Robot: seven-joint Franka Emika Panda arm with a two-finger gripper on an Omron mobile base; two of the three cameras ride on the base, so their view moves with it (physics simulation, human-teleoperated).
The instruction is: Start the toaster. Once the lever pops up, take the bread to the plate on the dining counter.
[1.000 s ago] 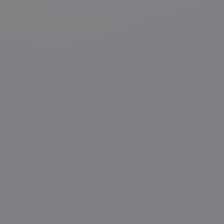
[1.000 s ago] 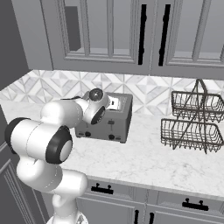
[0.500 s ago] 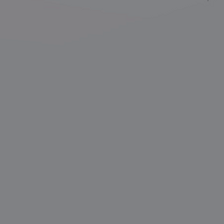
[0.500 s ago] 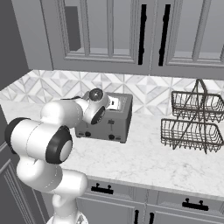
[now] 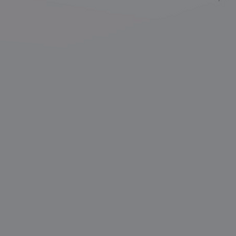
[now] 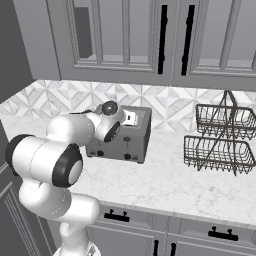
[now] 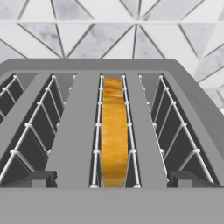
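Change: nothing moved; arm and toaster as before.
Bread: golden-brown toasted slice (image 7: 114, 131), upright in middle slot of grey metal toaster (image 6: 125, 135).
Claw: spread wide, empty.
Handling: light, stiff, crumbly; pinch top edge.

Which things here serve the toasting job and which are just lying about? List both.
For the job:
- toaster
- bread, standing in the toaster's middle slot
- end effector, open over that slot

Lying about:
- two-tier wire basket
- wall cabinets
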